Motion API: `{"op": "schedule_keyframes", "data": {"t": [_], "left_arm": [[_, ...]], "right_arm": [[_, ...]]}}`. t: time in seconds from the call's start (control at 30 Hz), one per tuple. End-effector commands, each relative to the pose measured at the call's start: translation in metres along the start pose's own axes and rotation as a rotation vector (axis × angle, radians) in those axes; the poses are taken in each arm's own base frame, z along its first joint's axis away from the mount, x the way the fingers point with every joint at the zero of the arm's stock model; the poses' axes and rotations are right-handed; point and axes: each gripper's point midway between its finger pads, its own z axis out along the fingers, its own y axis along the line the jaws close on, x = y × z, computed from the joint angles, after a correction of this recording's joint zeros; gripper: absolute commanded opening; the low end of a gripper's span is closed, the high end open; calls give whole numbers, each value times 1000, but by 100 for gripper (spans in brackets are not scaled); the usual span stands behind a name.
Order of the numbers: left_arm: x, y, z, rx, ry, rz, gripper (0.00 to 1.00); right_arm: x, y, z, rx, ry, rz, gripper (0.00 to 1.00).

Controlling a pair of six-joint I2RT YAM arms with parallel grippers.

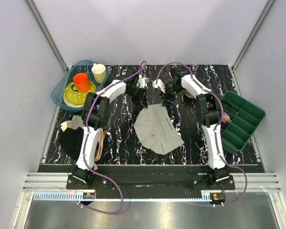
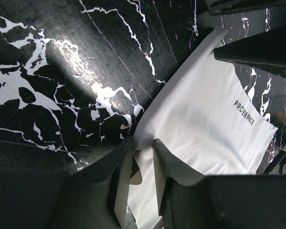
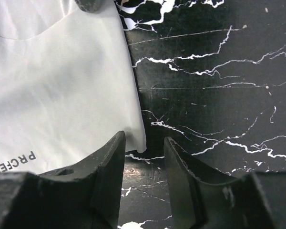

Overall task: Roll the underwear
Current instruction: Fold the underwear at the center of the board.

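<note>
The light grey underwear (image 1: 157, 130) lies flat in the middle of the black marble table (image 1: 119, 143), with its printed waistband along the right side. My left gripper (image 1: 142, 95) is at its far left corner. In the left wrist view the underwear (image 2: 205, 119) runs into the narrow gap of my left gripper (image 2: 142, 143); the jaws stand slightly apart around a fold of fabric. My right gripper (image 1: 168, 99) is at the far right corner. In the right wrist view it (image 3: 144, 138) is open, with the corner of the underwear (image 3: 62, 86) just between the fingertips.
A teal basin (image 1: 62, 90) at the far left holds a yellow plate (image 1: 76, 98), an orange cup (image 1: 81, 81) and a beige mug (image 1: 99, 72). A green compartment tray (image 1: 242, 120) stands at the right. Dark and tan cloths (image 1: 75, 138) lie by the left arm.
</note>
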Motion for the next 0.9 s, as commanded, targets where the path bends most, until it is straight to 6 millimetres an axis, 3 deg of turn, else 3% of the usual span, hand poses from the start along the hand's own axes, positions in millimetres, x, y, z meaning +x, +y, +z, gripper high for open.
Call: {"op": "schedule_keyframes", "data": {"t": [0.0, 0.13, 0.3, 0.53, 0.73, 0.87], "left_arm": [[-11, 0, 1, 13, -21, 2, 25], [-16, 0, 0, 16, -38, -4, 11], [-30, -1, -10, 15, -77, 3, 1], [-48, -19, -37, 26, -159, 53, 0], [-43, -37, -56, 49, -179, 76, 0], [-33, -51, -65, 84, -181, 82, 0]], "right_arm": [[-11, 9, 4, -41, 14, -50, 40], [-15, 16, 5, -77, 10, -60, 19], [-25, 9, -4, -48, 3, -70, 5], [-50, -3, -26, 32, -35, -80, 0], [-60, 8, -41, 53, -66, -88, 0], [-56, 20, -43, 62, -71, -89, 0]]}}
